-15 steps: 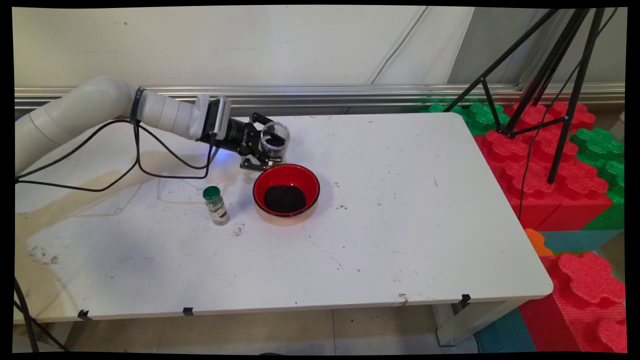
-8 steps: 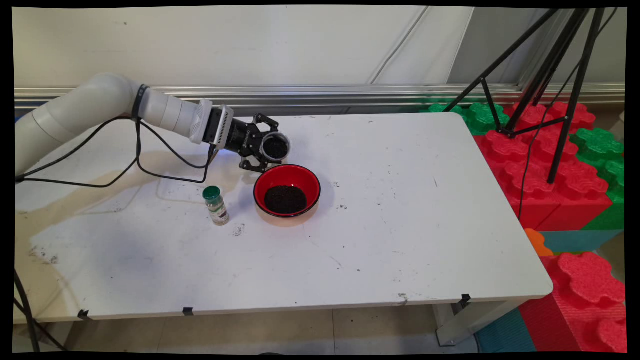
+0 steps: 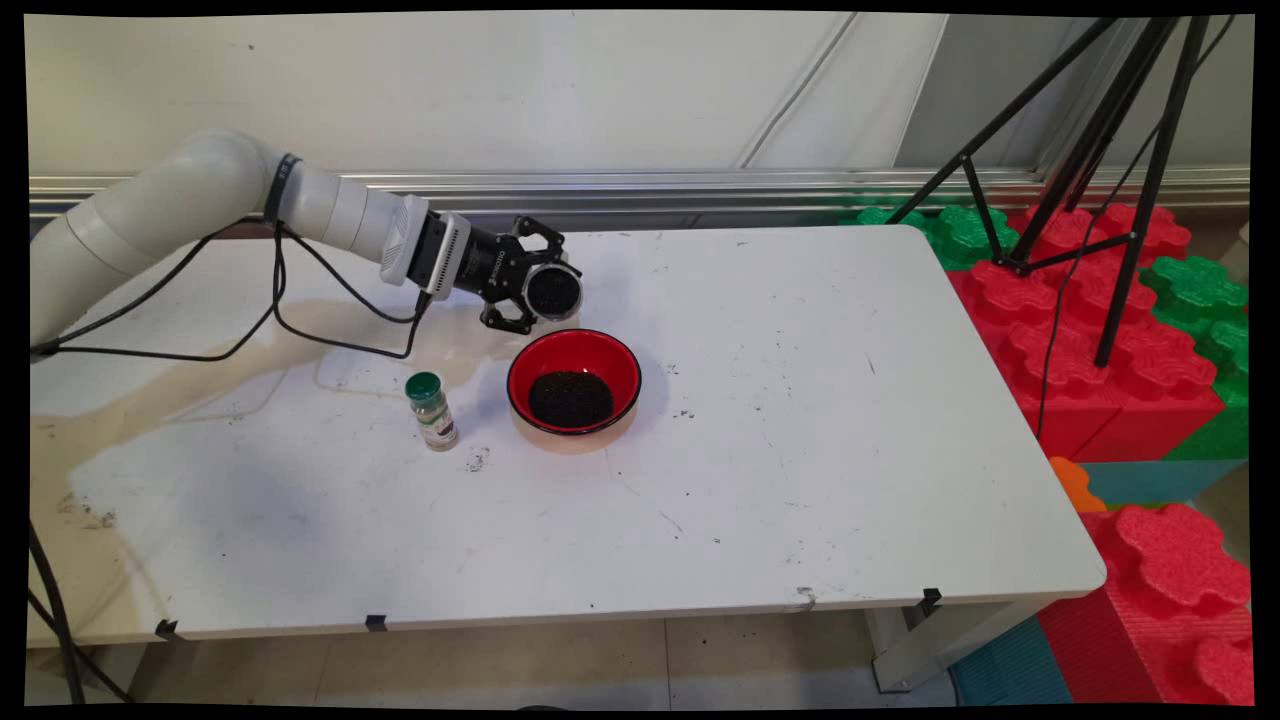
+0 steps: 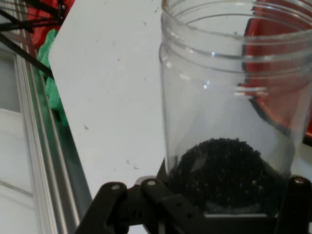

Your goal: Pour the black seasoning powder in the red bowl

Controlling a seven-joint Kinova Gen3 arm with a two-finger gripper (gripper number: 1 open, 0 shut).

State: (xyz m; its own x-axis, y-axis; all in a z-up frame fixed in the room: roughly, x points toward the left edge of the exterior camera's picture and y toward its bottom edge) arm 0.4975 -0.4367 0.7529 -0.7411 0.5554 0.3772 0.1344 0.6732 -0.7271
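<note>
Claw (image 3: 545,290) grips a clear jar (image 3: 553,292) of dark granules just behind the red bowl (image 3: 573,381) on the table (image 3: 800,420); a green-capped bottle (image 3: 431,410) stands nearby. Hand view: granules (image 4: 222,168) sit at the jar's (image 4: 229,107) base; keep your wrist level.

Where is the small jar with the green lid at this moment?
In the main view, the green-lidded jar stands upright on the white table, left of the red bowl and apart from it.
</note>
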